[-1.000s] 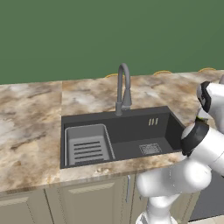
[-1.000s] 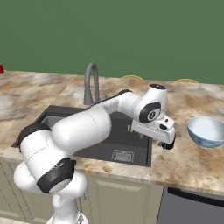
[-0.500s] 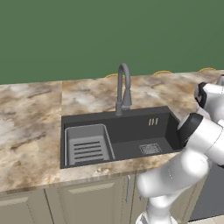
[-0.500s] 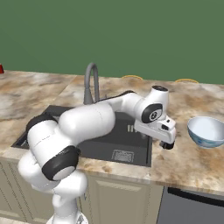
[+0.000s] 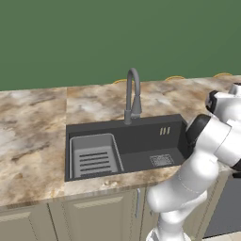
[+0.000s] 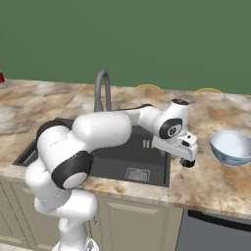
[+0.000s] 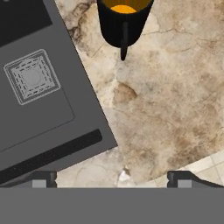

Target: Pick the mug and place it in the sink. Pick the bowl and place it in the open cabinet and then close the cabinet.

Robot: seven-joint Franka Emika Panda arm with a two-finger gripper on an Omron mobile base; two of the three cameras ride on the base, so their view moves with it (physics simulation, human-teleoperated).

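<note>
Marbled brown-and-cream stone on the counter (image 7: 175, 109), smooth with a faint sheen. Matt dark grey on the sink (image 5: 141, 136); lighter grey, plastic-looking slotted tray (image 5: 94, 157). Satin grey metal faucet (image 5: 133, 94). Glossy black mug (image 7: 124, 22), orange inside. Glazed white ceramic bowl (image 6: 231, 147), blue-patterned.

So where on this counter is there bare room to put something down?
The widest bare marble lies left of the sink. A narrower strip runs behind the faucet. Inside the basin, the floor between the slotted tray and the drain is free. Right of the sink it is crowded: the mug, the open end effector and the bowl.
</note>
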